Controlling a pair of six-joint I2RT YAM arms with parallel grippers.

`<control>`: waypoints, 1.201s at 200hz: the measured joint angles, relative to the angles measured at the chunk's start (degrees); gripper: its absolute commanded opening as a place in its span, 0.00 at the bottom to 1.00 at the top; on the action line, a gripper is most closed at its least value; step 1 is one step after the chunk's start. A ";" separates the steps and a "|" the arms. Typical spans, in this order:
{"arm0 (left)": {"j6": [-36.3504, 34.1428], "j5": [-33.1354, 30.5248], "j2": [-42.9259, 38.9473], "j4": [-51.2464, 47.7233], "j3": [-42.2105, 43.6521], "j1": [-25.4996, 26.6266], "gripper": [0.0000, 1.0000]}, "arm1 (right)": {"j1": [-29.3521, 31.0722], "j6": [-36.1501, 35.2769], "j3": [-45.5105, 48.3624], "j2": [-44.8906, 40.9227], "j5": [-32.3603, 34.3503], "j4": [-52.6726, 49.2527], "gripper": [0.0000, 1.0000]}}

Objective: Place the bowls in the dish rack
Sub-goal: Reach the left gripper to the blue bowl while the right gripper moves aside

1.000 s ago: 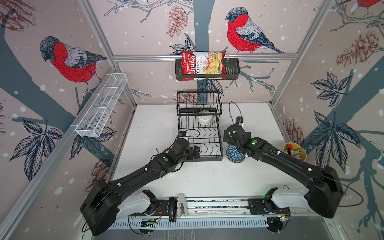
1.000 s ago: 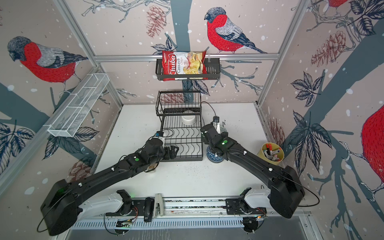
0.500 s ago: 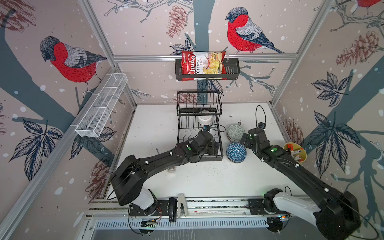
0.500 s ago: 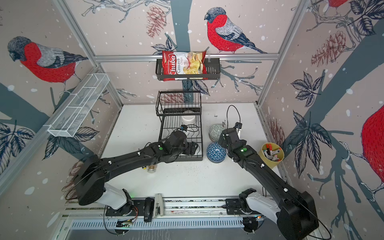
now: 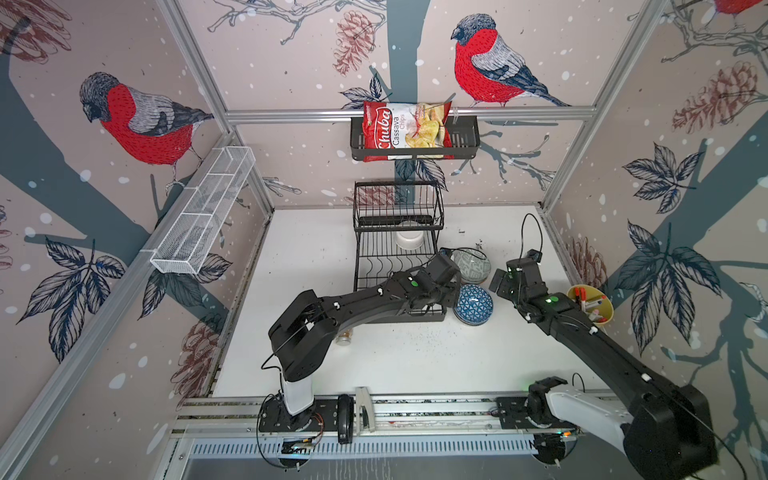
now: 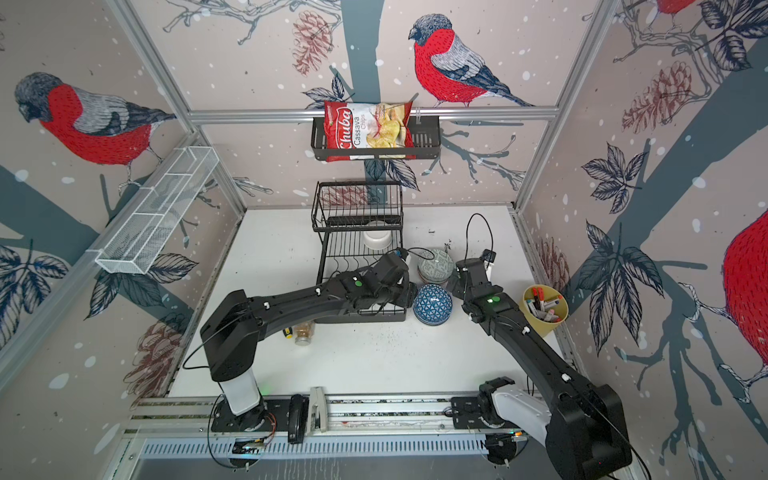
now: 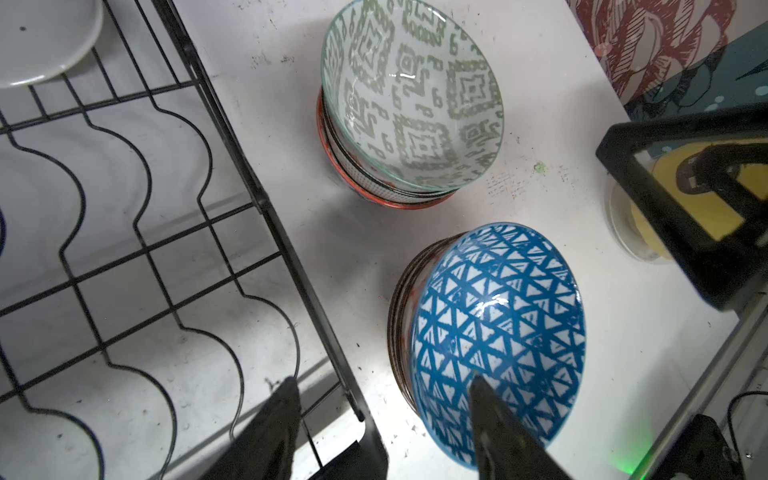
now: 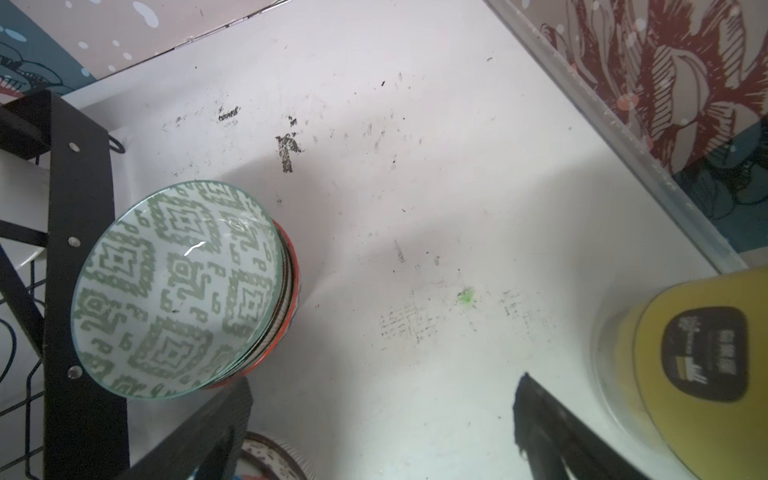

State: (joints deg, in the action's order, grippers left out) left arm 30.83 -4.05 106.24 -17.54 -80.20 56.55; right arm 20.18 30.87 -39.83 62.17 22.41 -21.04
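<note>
While the dish rack (image 5: 395,222) holds one white bowl (image 5: 409,240), I find the left gripper (image 7: 382,378) parted, gripping nothing, astride the rim of the blue bowl (image 7: 498,332) only in its wrist view; right gripper (image 8: 384,379) wide, empty.

Matte black arms (image 5: 353,303), white base housings (image 5: 297,392), green light (image 5: 414,284) behind the left hand (image 7: 382,378), looping black cable (image 5: 522,239).

Blue bowl (image 6: 432,304) beside dish rack (image 6: 357,227)
</note>
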 measured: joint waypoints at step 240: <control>-2.27 -1.95 10.32 -6.27 -10.12 1.51 0.20 | -0.46 -0.98 0.37 2.60 -1.86 1.22 0.99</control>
State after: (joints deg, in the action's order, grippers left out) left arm 28.56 -6.00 116.55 -23.81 -90.32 58.06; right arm 19.73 29.89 -39.46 64.77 20.56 -19.81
